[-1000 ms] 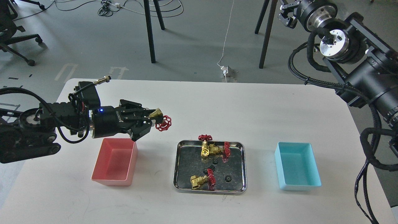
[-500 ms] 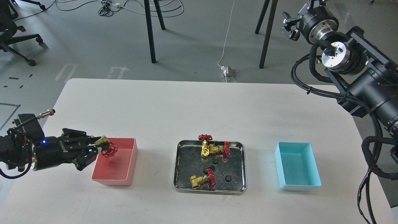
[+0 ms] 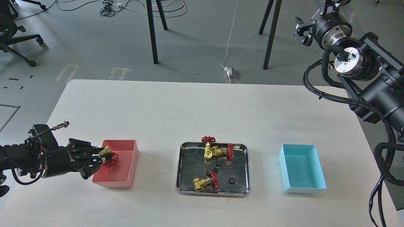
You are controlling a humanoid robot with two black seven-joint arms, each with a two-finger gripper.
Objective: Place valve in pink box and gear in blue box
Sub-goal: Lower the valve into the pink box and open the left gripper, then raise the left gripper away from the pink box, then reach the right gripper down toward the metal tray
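My left gripper (image 3: pixel 102 156) is shut on a brass valve (image 3: pixel 109 156) with a red handwheel. It holds the valve over the left edge of the pink box (image 3: pixel 132 164), low inside it. Other valves (image 3: pixel 216 151) (image 3: pixel 205 183) and several tiny black gears (image 3: pixel 231 181) lie in the steel tray (image 3: pixel 180 176). The blue box (image 3: pixel 317 184) stands at the right with nothing in it. My right gripper (image 3: pixel 304 30) is high at the upper right, off the table; its fingers look spread.
The white table (image 3: pixel 157 107) carries the pink box, tray and blue box in a row. Chair legs and cables are on the floor beyond the far edge. My right arm's thick links (image 3: pixel 375 91) hang over the table's right side.
My left gripper has carried the valve down and left from above the table, then lowered it a little into the pink box. My right arm has drifted slightly right and down.
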